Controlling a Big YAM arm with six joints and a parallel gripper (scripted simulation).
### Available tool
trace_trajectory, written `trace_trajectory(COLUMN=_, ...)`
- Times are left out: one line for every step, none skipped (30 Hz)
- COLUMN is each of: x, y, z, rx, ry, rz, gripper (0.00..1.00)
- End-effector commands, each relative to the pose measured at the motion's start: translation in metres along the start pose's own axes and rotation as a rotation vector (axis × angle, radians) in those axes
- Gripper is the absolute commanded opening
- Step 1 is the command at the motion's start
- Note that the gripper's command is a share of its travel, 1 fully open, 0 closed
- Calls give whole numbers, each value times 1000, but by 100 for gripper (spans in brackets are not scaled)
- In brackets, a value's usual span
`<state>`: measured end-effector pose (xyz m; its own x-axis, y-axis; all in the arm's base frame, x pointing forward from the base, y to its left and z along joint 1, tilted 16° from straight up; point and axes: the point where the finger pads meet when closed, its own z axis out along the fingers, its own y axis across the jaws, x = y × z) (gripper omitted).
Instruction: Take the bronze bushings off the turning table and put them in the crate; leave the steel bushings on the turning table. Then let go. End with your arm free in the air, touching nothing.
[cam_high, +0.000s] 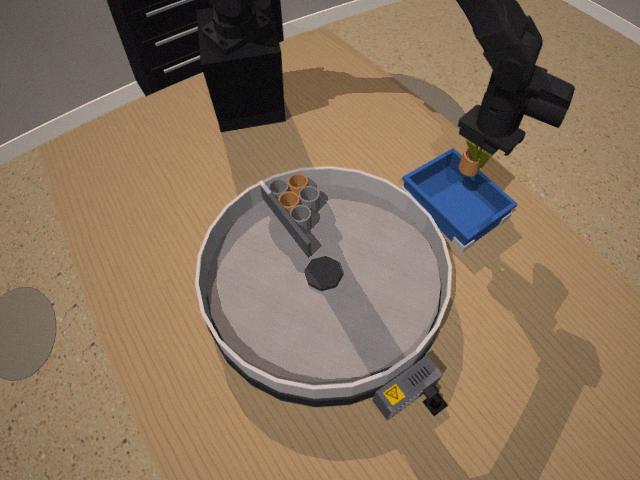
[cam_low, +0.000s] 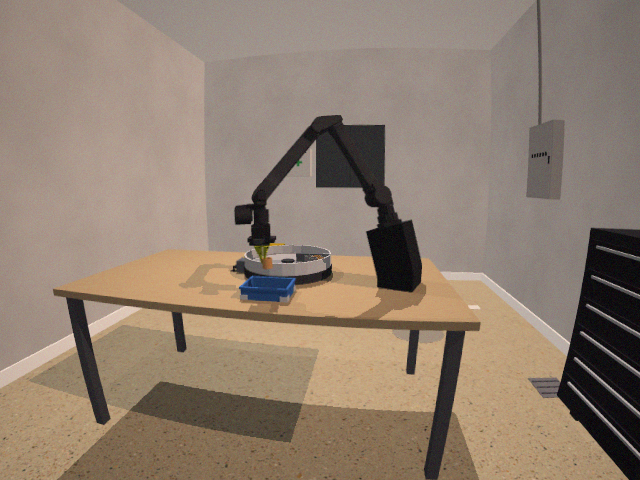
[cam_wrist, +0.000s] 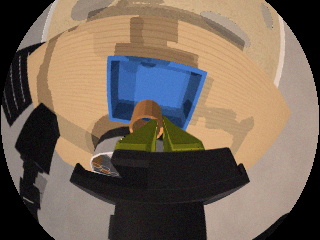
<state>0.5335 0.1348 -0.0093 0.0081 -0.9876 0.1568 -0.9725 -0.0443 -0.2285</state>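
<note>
A hollow orange-bronze cylindrical bushing (cam_high: 468, 164) (cam_low: 267, 262) (cam_wrist: 145, 113) hangs above the blue rectangular open crate (cam_high: 466, 230) (cam_low: 267, 294) (cam_wrist: 115, 95), pinched in the black gripper with yellow-green tapered fingers (cam_high: 479, 158) (cam_low: 264, 265).

The fingers are nearly closed, gripping its wall; in the top view they hide part of it, and its lower end is hard to make out. Its long axis looks roughly upright. On the round, pale-walled turning table (cam_high: 330, 335) (cam_low: 287, 269) (cam_wrist: 93, 161), two bronze bushings (cam_high: 297, 182) and three grey steel bushings (cam_high: 300, 215) stand open end up beside a dark straight bar (cam_high: 286, 219); the exterior view mostly conceals them.
</note>
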Motion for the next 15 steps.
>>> trace_trajectory(x=1, y=-30, z=8, rx=52, ry=-15, rz=11, gripper=0)
trace_trajectory(x=1, y=-30, z=14, rx=52, ry=-15, rz=11, gripper=0)
trace_trajectory(x=1, y=-29, z=20, rx=51, ry=-15, rz=11, gripper=0)
trace_trajectory(x=1, y=-29, z=26, rx=51, ry=-15, rz=11, gripper=0)
trace_trajectory(x=1, y=-29, z=31, rx=50, ry=-14, rz=11, gripper=0)
trace_trajectory(x=1, y=-29, z=36, rx=50, ry=-14, rz=10, gripper=0)
trace_trajectory(x=1, y=-29, z=40, rx=50, ry=-14, rz=10, gripper=0)
trace_trajectory(x=1, y=-29, z=42, rx=49, ry=-14, rz=10, gripper=0)
trace_trajectory(x=1, y=-29, z=42, rx=49, ry=-14, rz=10, gripper=0)
trace_trajectory(x=1, y=-29, z=42, rx=49, ry=-14, rz=10, gripper=0)
trace_trajectory(x=-7, y=-40, z=17, rx=94, ry=-29, rz=2, gripper=0)
trace_trajectory(x=-8, y=-40, z=17, rx=95, ry=-30, rz=0, gripper=0)
trace_trajectory(x=-8, y=-40, z=17, rx=95, ry=-29, rz=0, gripper=0)
trace_trajectory(x=-7, y=-40, z=17, rx=95, ry=-28, rz=2, gripper=0)
trace_trajectory(x=-7, y=-40, z=17, rx=95, ry=-28, rz=2, gripper=0)
